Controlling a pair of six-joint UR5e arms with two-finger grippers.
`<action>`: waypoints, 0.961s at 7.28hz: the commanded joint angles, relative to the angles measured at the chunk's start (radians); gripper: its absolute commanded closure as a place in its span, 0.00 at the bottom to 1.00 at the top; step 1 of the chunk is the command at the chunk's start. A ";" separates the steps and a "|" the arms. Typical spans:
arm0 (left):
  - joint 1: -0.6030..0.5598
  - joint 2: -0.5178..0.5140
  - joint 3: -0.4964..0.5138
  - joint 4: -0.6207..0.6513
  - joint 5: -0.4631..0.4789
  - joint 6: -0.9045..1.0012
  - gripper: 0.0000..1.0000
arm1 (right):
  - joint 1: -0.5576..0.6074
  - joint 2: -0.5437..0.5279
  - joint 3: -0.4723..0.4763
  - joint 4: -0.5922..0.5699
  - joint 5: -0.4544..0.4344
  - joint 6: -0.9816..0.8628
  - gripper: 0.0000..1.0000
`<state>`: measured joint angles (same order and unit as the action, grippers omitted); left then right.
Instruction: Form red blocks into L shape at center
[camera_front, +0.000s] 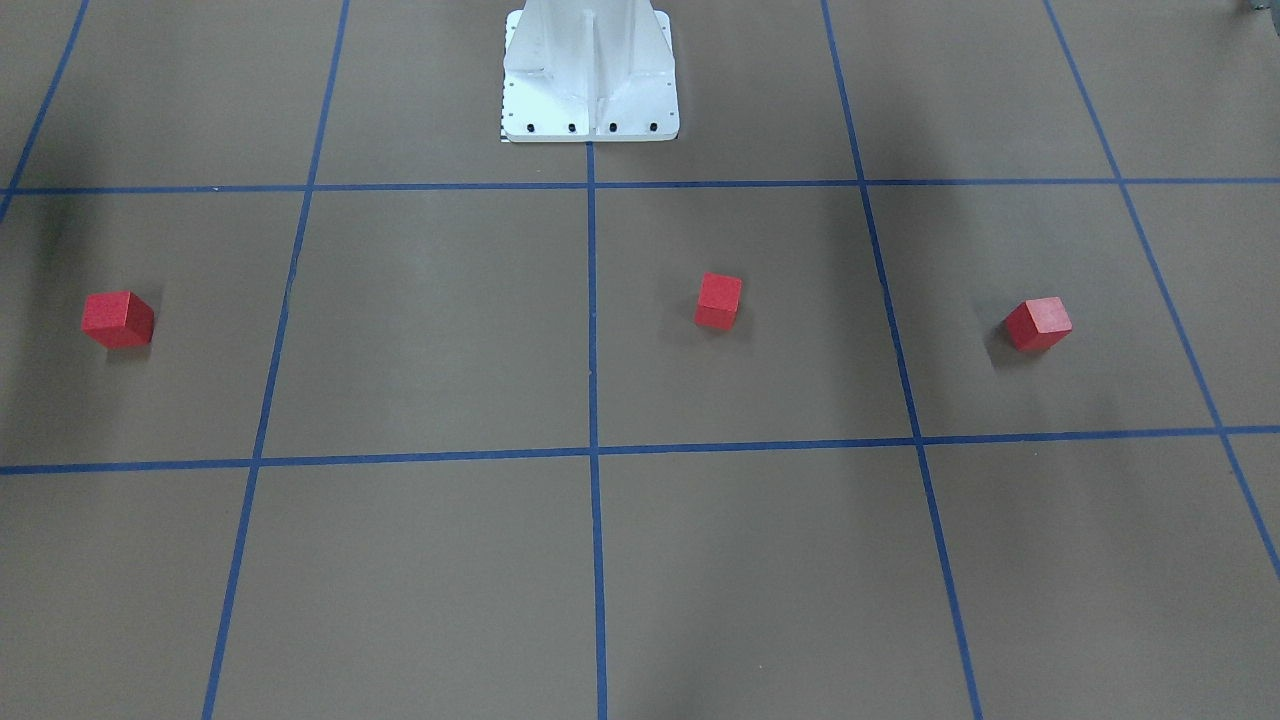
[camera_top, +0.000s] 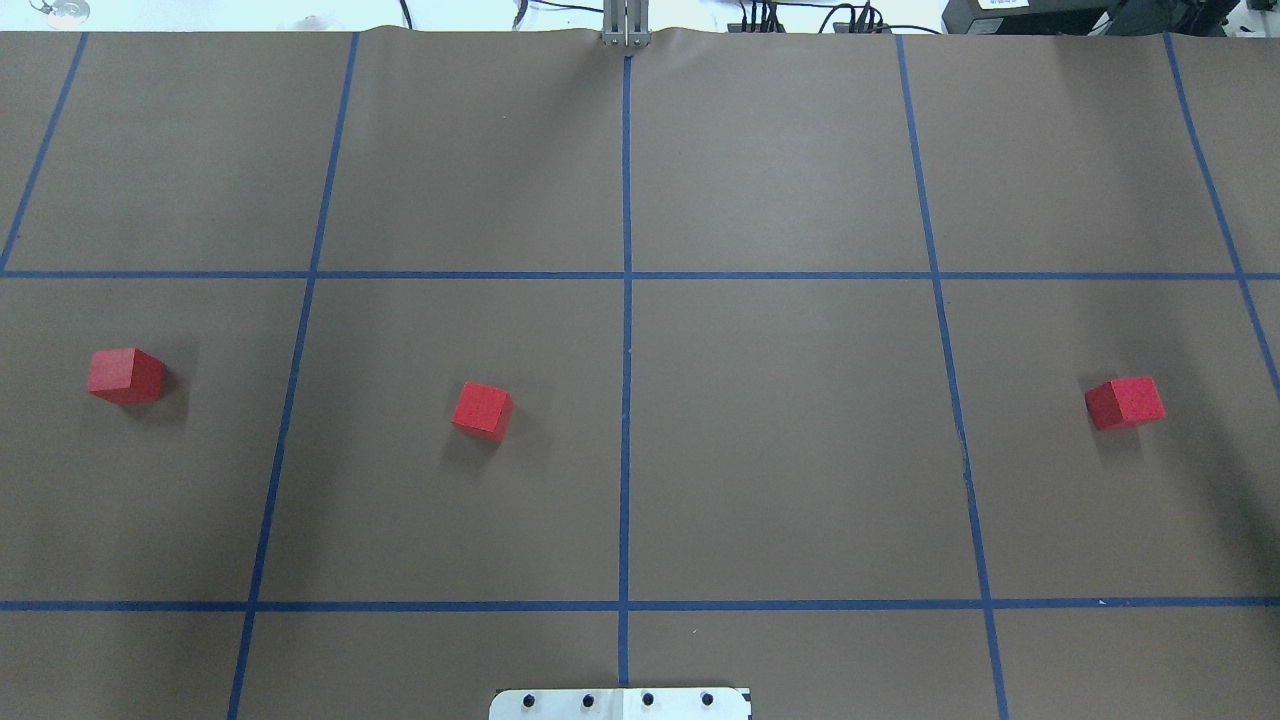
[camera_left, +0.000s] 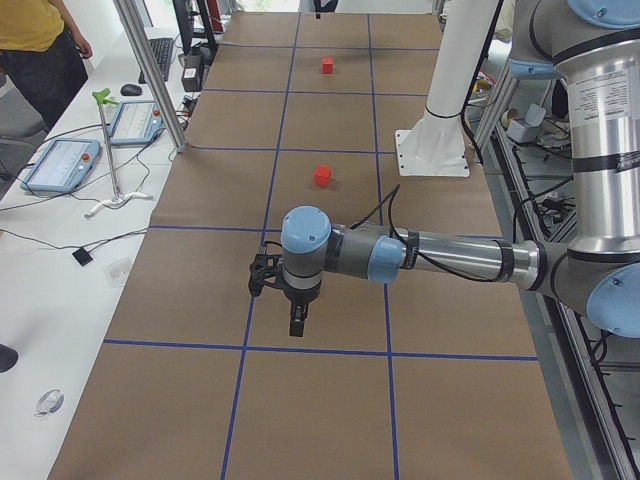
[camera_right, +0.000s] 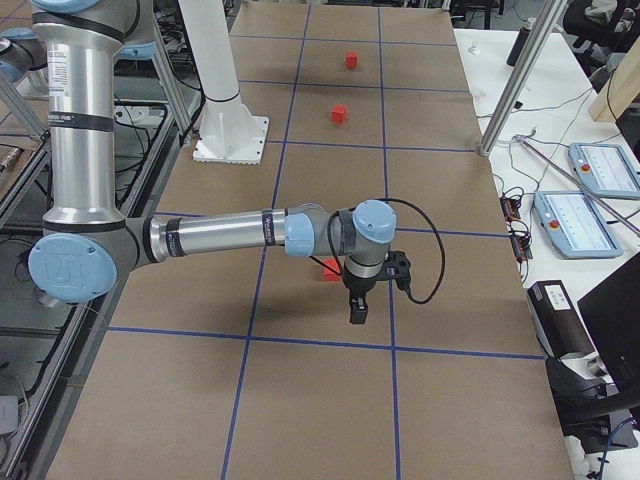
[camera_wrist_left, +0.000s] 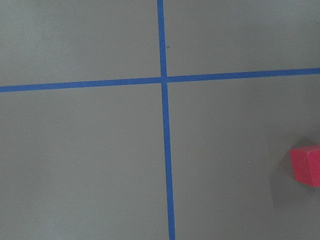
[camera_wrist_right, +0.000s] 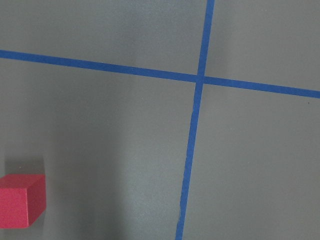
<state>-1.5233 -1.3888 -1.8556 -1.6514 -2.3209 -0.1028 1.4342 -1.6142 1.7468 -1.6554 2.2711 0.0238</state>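
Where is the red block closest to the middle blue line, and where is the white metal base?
Red block nearest the middle line (camera_top: 482, 408): overhead view, on its top face.
White metal base (camera_front: 590, 80): front-facing view, on its upright middle part.
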 joint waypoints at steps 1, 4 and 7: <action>0.000 -0.002 -0.013 0.001 0.000 0.000 0.00 | 0.000 0.002 0.002 0.000 0.001 -0.001 0.00; 0.000 0.001 -0.037 0.001 0.000 0.000 0.00 | -0.001 0.002 0.048 0.000 0.004 -0.002 0.00; 0.000 -0.024 -0.085 -0.002 0.002 -0.012 0.00 | -0.002 0.055 0.046 0.076 -0.005 0.001 0.00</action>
<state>-1.5233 -1.3976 -1.9259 -1.6516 -2.3209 -0.1122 1.4329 -1.5851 1.7952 -1.6325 2.2699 0.0238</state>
